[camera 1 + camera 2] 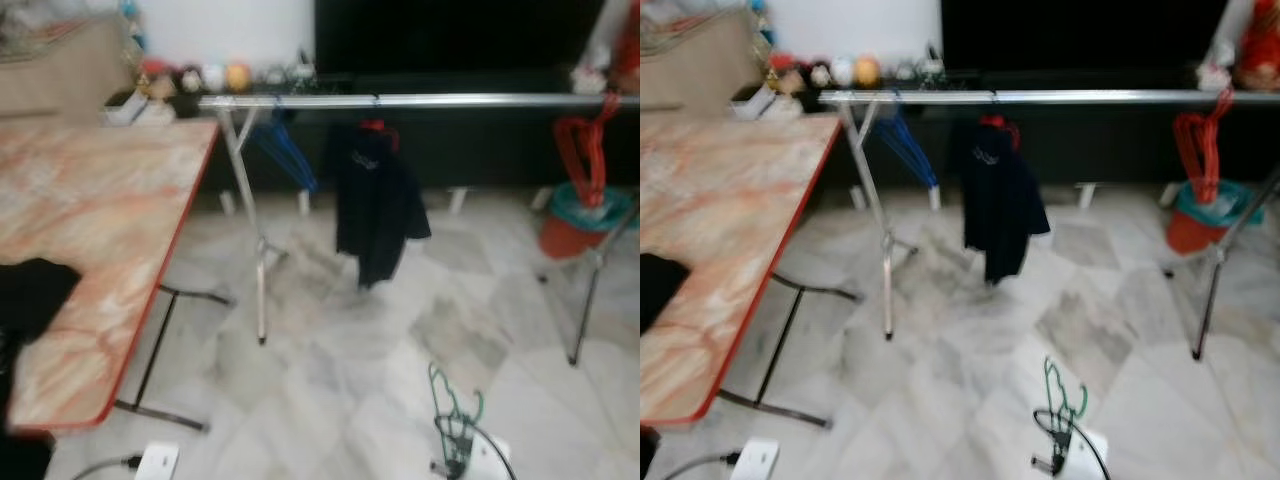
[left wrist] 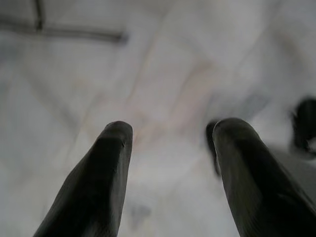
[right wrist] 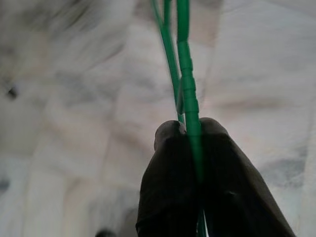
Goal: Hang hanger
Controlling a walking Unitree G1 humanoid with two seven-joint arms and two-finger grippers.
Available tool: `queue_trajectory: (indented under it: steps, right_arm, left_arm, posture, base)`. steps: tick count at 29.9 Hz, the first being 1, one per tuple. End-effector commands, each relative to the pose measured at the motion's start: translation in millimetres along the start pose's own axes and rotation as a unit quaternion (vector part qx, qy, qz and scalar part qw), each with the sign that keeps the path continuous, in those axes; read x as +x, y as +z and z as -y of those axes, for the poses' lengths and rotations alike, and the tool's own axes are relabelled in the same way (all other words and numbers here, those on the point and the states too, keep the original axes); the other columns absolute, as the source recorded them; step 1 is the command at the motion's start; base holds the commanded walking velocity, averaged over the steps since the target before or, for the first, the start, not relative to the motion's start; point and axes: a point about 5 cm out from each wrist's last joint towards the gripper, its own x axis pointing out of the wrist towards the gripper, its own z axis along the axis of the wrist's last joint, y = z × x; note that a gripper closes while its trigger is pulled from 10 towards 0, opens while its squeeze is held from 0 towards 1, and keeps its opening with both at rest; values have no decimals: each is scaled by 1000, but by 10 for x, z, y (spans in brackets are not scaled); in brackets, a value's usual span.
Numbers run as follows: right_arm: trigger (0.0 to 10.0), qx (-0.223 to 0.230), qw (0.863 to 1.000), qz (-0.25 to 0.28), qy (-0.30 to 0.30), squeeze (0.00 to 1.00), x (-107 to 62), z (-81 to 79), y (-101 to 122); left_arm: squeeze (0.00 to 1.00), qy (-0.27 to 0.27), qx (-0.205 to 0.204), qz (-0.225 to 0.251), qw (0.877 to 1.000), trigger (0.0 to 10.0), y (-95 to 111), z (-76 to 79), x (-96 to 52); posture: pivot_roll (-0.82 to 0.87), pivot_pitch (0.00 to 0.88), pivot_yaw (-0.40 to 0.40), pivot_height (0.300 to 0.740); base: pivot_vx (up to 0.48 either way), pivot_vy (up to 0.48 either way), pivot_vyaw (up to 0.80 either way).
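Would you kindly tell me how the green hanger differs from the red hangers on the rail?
The green hanger is a single one, clamped in the right gripper low over the floor; the red hangers are a bunch hooked on the rail. The green hanger is off the rail, while the red hangers dangle from it. One red hanger carries clothing.

Even, soft indoor light — no hard shadows. Both eye views smeared by motion blur; rail (image 1: 420,100) glints pale, dark band behind it swallows detail. Wrist views soft, floor (image 2: 163,89) washed-out — black fingers (image 2: 106,182) blurred, close up.
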Motion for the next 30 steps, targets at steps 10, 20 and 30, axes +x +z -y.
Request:
queue_trajectory:
  steps: [10, 20, 30]
  right_arm:
    - [10000, 14, 1000, -20, -7, 0, -33, -3, -116]
    - [10000, 14, 1000, -20, -7, 0, -33, -3, -116]
    - [10000, 14, 1000, -20, -7, 0, -33, -3, -116]
  left_arm:
    - [0, -12, 4, -11, 1000, 10000, -60, 59, 1]
    - [0, -12, 4, -11, 1000, 10000, -60, 59, 1]
    - [0, -12, 4, -11, 1000, 10000, -60, 59, 1]
  posture:
    - [-12, 0, 70, 740]
    - [-12, 0, 70, 740]
    - [-12, 0, 70, 740]
  base:
    - [480, 0, 0]
    - [480, 0, 0]
    - [480, 0, 0]
